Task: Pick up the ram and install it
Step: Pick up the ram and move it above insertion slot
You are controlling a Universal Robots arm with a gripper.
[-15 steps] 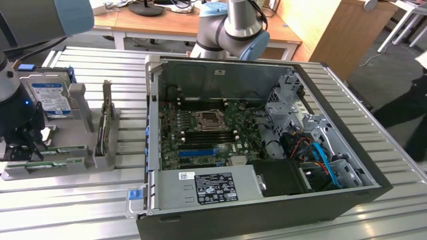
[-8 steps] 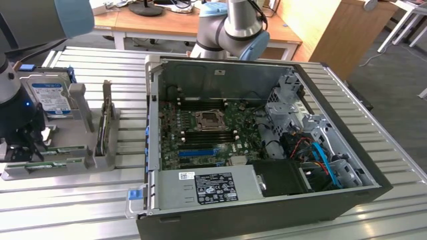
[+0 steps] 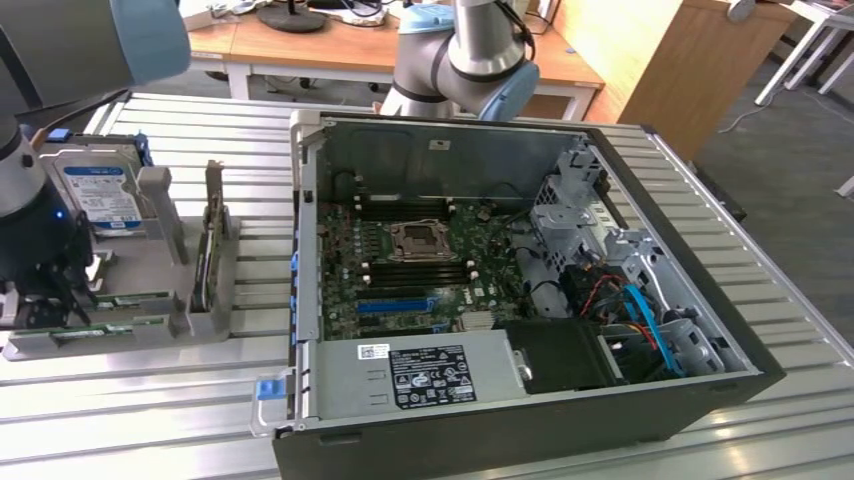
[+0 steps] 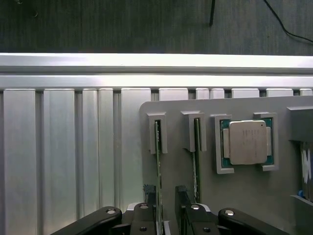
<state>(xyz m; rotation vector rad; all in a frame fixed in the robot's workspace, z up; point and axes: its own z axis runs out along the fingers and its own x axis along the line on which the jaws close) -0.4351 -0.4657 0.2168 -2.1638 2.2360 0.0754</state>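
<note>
Two ram sticks stand on edge in slots of the grey holder plate [image 4: 171, 161]: one ram [image 4: 158, 161] and a second ram [image 4: 196, 161] beside it. My gripper [image 4: 165, 197] is open and low over the holder, its fingers [image 4: 182, 196] straddling the near end of the first ram without closing on it. In the exterior view the gripper [image 3: 51, 300] hangs over the holder [image 3: 200, 320] at the exterior view's left, where the green rams [image 3: 127, 299] lie. The motherboard's memory slots [image 3: 414, 268] sit inside the open PC case [image 3: 534, 400].
A square silver CPU [image 4: 247, 142] rests in its own pocket of the holder. A hard drive [image 3: 100, 190] and an upright expansion card [image 3: 211, 250] stand on the holder. The CPU socket [image 3: 418, 240], cables [image 3: 641, 300] and power supply [image 3: 427, 375] occupy the case. The slatted metal table [image 3: 174, 430] runs around it.
</note>
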